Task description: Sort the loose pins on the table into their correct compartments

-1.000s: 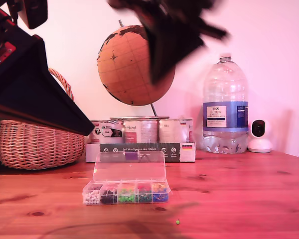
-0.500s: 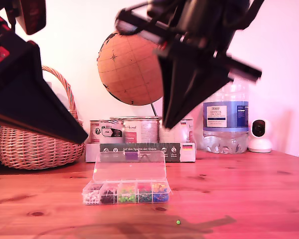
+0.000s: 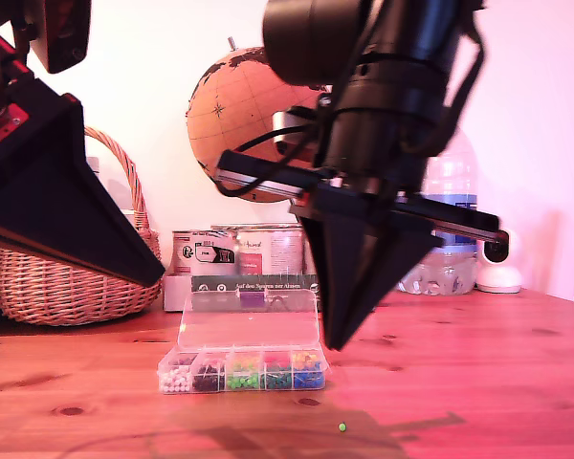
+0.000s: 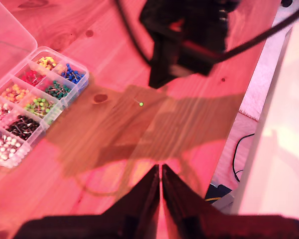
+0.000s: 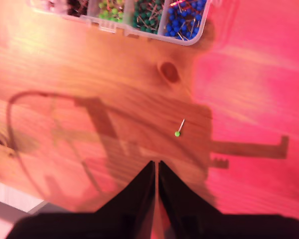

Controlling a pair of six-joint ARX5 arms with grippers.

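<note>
Both my first pincer [image 4: 161, 172] and my second pincer [image 5: 156, 169] hang pressed closed on nothing above the reddish-brown knotty pine counter [image 3: 478, 382], where one tiny green ball-headed pin [image 3: 342, 427] lies loose (apart from the clear plastic compartment box [image 3: 242, 369]).

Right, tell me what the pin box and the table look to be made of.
The pin box looks like clear, glossy plastic: the coloured pins show through its walls and the raised lid is see-through. The table looks like smooth-finished wood, possibly pine: reddish-brown boards with visible grain and dark knots.
</note>
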